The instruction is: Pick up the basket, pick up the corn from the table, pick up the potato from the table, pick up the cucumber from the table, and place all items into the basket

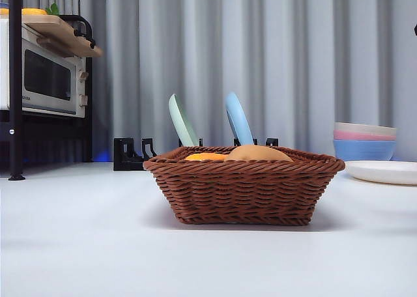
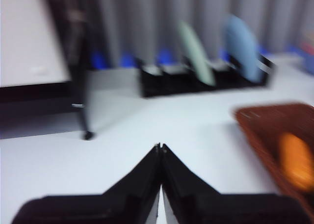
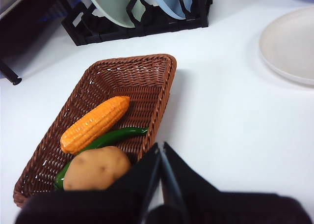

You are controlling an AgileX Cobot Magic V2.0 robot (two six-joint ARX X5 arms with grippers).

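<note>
Corn (image 3: 95, 124), potato (image 3: 96, 168), cucumber (image 3: 105, 140) sit in basket (image 3: 159, 79); both my jaws clenched empty, only risk clipping its rim on retreat.

open table (image 1: 85, 245), basket (image 1: 244, 196) mid-table

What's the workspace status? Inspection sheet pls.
Surface: white table, bare around the basket.
Job's things: basket on the table; corn, cucumber and potato lie inside it.
Clutter: plate rack holding a green plate and a blue plate; white plate; stacked bowls.
Grippers: left gripper shut, empty, apart from the basket; right gripper shut, empty, apart from the basket.
Cables: nothing seen.
Surroundings: grey curtain; oven on a shelf.
</note>
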